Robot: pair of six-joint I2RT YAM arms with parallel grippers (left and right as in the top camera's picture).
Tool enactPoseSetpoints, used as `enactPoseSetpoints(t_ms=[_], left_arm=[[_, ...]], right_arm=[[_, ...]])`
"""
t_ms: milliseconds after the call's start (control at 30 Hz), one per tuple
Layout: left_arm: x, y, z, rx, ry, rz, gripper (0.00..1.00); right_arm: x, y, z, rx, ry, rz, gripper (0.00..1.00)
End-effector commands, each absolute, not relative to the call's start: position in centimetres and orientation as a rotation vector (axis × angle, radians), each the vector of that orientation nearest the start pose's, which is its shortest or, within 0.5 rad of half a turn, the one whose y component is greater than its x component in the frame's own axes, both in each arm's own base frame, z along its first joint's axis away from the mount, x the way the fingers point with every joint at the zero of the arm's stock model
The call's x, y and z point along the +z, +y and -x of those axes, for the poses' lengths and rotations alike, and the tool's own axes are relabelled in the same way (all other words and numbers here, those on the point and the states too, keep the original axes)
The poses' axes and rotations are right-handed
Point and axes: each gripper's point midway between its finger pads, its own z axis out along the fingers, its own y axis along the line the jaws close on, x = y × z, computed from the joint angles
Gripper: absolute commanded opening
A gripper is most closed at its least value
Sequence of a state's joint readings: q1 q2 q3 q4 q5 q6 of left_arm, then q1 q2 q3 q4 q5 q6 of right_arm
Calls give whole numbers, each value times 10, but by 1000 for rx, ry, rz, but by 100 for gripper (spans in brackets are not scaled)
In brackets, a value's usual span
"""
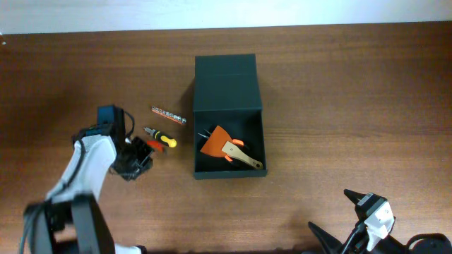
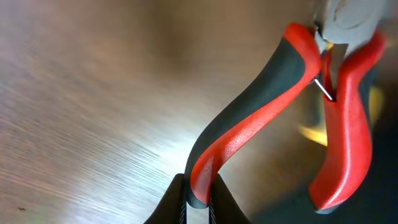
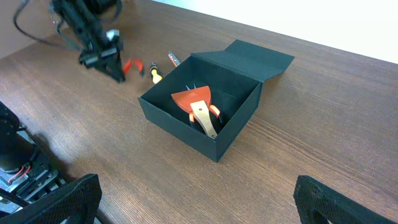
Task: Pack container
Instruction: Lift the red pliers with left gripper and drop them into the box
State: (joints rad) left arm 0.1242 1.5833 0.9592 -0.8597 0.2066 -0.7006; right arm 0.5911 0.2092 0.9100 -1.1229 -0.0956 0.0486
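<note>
Overhead view shows the container (image 1: pixel 226 81) open at mid-table, with an orange scraper (image 1: pixel 215 141) already inside. The left gripper (image 1: pixel 141 152) is clamped on the red pliers (image 2: pixel 261 118). A screwdriver (image 1: pixel 161 138) and a bit strip (image 1: pixel 168 115) are not yet packed. The right gripper (image 1: pixel 337 212) has its fingers apart.

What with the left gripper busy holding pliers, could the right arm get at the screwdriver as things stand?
Doubtful. The right gripper sits far across the table; the open container stands between it and the screwdriver, and the left gripper crowds that spot.
</note>
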Motion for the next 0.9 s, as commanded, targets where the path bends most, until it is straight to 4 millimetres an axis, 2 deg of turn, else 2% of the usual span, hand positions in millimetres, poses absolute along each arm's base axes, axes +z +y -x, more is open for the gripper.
enactPoseSetpoints(t_ms=[0, 167, 267, 333, 433, 633, 867], left_arm=[[105, -24, -310, -442, 2696, 1016, 2], [164, -76, -329, -492, 2576, 816, 2], [180, -112, -335, -519, 2541, 785, 2], [182, -136, -335, -547, 2539, 807, 2], [169, -169, -330, -605, 2573, 905, 2], [116, -225, -308, -676, 2742, 1159, 2], [77, -250, -289, -649, 2869, 1323, 2]], right_arm=[[272, 89, -101, 514, 1929, 607, 99], [272, 89, -101, 514, 1929, 607, 99], [272, 89, -101, 514, 1929, 607, 99], [272, 89, -101, 514, 1929, 607, 99], [272, 89, -101, 514, 1929, 607, 99], [272, 89, -101, 514, 1929, 607, 99], [272, 89, -101, 514, 1929, 607, 99]])
